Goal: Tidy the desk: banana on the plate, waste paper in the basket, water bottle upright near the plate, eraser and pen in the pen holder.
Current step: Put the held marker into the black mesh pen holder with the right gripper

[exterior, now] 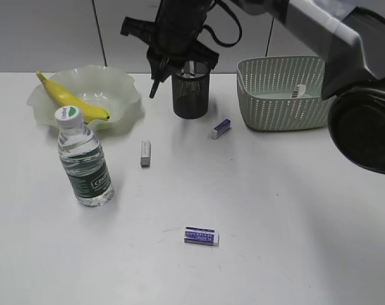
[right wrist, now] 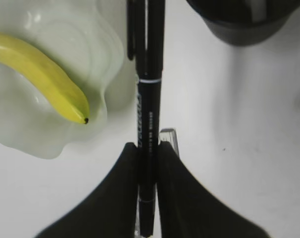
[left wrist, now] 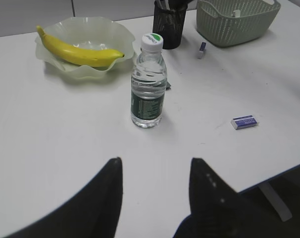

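Note:
My right gripper (right wrist: 149, 146) is shut on a black pen (right wrist: 149, 99), held in the air left of the black mesh pen holder (exterior: 191, 95), between it and the plate (exterior: 119, 86). The pen's lower end (exterior: 154, 91) points down. The banana (exterior: 72, 98) lies on the pale green plate. The water bottle (exterior: 84, 159) stands upright in front of the plate. Three erasers lie on the desk: a grey one (exterior: 145, 153), a blue-sleeved one (exterior: 221, 128) and another (exterior: 201, 236) nearer the front. My left gripper (left wrist: 156, 163) hangs open and empty over bare desk, well short of the bottle (left wrist: 148, 84).
A green slotted basket (exterior: 281, 92) stands at the back right with a small white piece of waste paper (exterior: 299, 90) inside. The right arm's dark body (exterior: 364, 127) fills the right edge. The desk's front edge (left wrist: 269, 178) shows in the left wrist view.

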Controlling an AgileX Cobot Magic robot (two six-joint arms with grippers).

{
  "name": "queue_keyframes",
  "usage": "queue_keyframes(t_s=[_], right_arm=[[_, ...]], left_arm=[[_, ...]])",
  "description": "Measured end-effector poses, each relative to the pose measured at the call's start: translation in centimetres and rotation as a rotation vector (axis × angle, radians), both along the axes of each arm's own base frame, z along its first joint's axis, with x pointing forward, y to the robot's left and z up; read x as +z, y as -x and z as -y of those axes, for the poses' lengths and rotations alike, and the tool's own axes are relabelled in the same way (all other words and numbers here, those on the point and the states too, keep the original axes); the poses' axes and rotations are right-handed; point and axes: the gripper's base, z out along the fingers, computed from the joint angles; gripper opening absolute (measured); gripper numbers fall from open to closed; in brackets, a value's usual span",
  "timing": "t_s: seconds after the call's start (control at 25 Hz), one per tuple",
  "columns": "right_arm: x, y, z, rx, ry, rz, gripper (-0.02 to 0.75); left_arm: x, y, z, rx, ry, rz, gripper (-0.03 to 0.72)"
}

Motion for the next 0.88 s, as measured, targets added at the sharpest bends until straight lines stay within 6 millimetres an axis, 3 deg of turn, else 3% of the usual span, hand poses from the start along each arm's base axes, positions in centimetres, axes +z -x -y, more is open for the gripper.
queue_keyframes(t_s=[0.2,0.32,0.52,0.88], right_arm=[[4.5,-0.7,1.5,0.06,0.115,0.248,0.087],[5.1,-1.2,2.4,0.064,0.221,0.334,0.087],[4.0,-2.5,2.9,0.068,0.351,0.434,0.087],[0.0,-4.6,1.9,0.097,0.352,0.518,0.087]], left_arm=[[0.0,0.0,0.0,0.0,0.0,0.0,0.331],[0.0,0.0,0.0,0.0,0.0,0.0,0.33],[0.0,0.0,0.0,0.0,0.0,0.0,0.317],[0.0,0.0,0.0,0.001,-0.001,0.0,0.317]])
